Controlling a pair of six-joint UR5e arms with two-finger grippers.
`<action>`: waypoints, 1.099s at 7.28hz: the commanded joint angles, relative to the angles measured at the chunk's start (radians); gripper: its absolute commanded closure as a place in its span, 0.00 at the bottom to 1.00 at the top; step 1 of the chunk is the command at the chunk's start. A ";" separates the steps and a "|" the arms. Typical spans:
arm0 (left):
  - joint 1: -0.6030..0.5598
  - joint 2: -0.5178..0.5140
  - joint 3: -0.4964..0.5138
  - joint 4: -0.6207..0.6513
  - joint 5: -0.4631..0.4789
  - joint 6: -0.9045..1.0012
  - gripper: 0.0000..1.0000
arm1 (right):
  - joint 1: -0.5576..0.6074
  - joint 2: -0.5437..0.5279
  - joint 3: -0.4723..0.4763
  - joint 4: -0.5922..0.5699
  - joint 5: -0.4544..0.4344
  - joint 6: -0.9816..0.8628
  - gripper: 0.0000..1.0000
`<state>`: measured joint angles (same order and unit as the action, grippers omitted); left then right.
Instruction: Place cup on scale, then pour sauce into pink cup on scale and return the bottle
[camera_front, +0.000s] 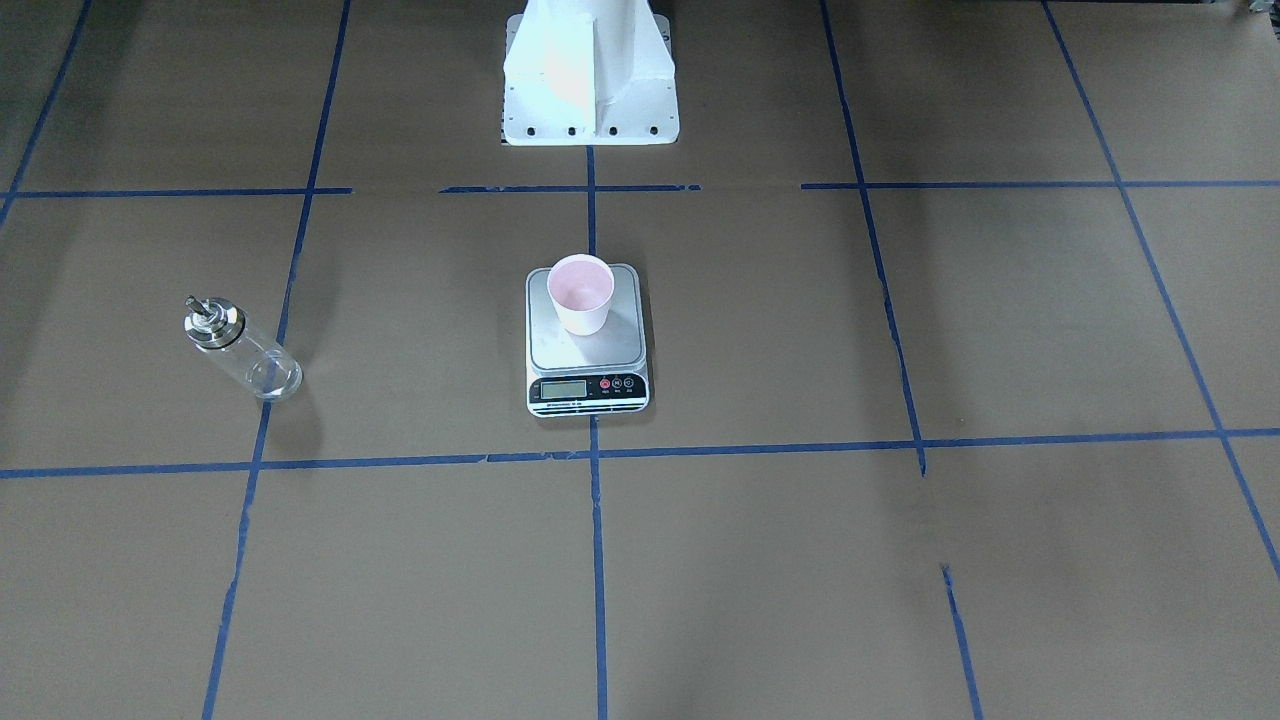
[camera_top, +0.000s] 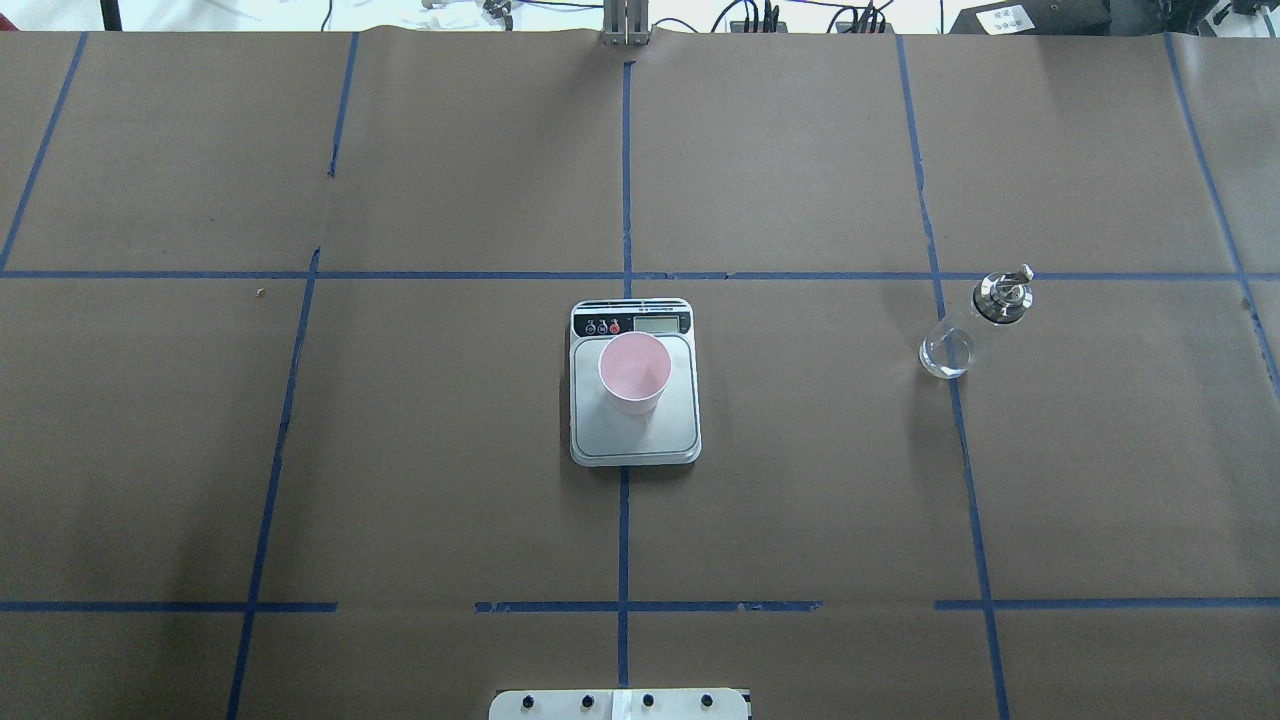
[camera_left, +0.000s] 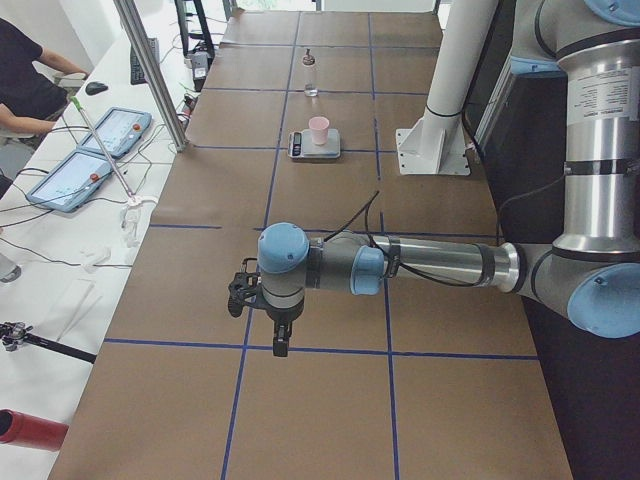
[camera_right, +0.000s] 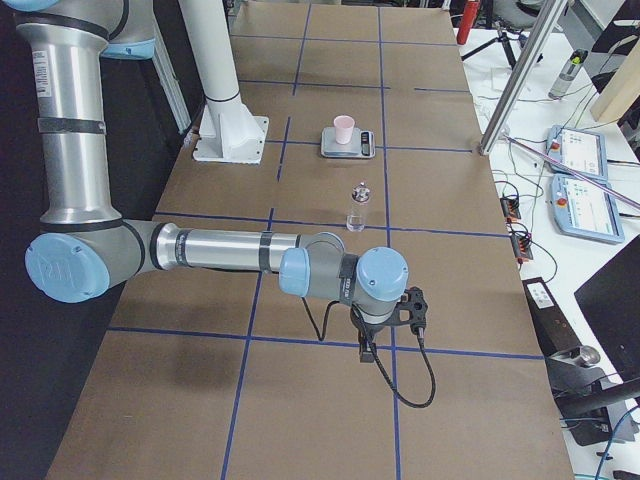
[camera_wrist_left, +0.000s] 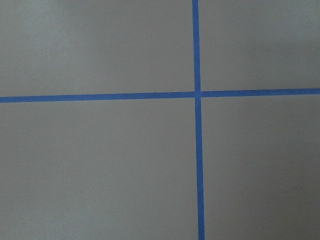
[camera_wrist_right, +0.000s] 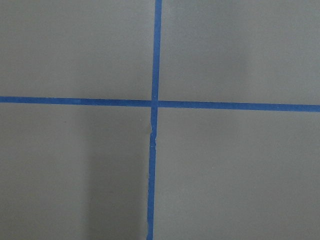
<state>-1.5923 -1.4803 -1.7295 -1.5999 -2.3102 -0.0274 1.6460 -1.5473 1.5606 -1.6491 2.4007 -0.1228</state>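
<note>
The pink cup (camera_front: 580, 292) (camera_top: 634, 372) stands upright on the silver platform of the scale (camera_front: 588, 386) (camera_top: 640, 440) at the table's middle. Off to the robot's right, the clear glass bottle (camera_front: 240, 345) (camera_top: 975, 325) with a metal spout stands upright on the table, and the sauce in it is too clear to make out. My left gripper (camera_left: 280, 345) hangs over the table's left end, far from the scale. My right gripper (camera_right: 366, 352) hangs over the right end, beyond the bottle (camera_right: 357, 207). I cannot tell whether either is open or shut. Both wrist views show only brown paper and blue tape.
Blue tape lines (camera_top: 625, 180) grid the brown table cover. The white robot pedestal (camera_front: 588, 80) stands behind the scale. A person (camera_left: 25, 80) sits at a side desk with tablets (camera_left: 115, 130). A metal post (camera_left: 150, 70) rises at the table's far edge.
</note>
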 joint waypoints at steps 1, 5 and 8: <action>0.000 0.006 -0.019 0.002 0.000 -0.002 0.00 | 0.000 0.001 -0.002 0.000 0.000 0.000 0.00; 0.000 0.014 -0.060 0.006 -0.103 -0.028 0.00 | 0.000 0.001 -0.002 0.000 0.000 0.000 0.00; 0.005 0.014 0.010 -0.015 -0.097 -0.036 0.00 | 0.000 0.000 -0.004 0.000 0.000 0.000 0.00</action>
<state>-1.5900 -1.4666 -1.7556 -1.6000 -2.4068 -0.0611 1.6460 -1.5475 1.5578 -1.6490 2.4007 -0.1227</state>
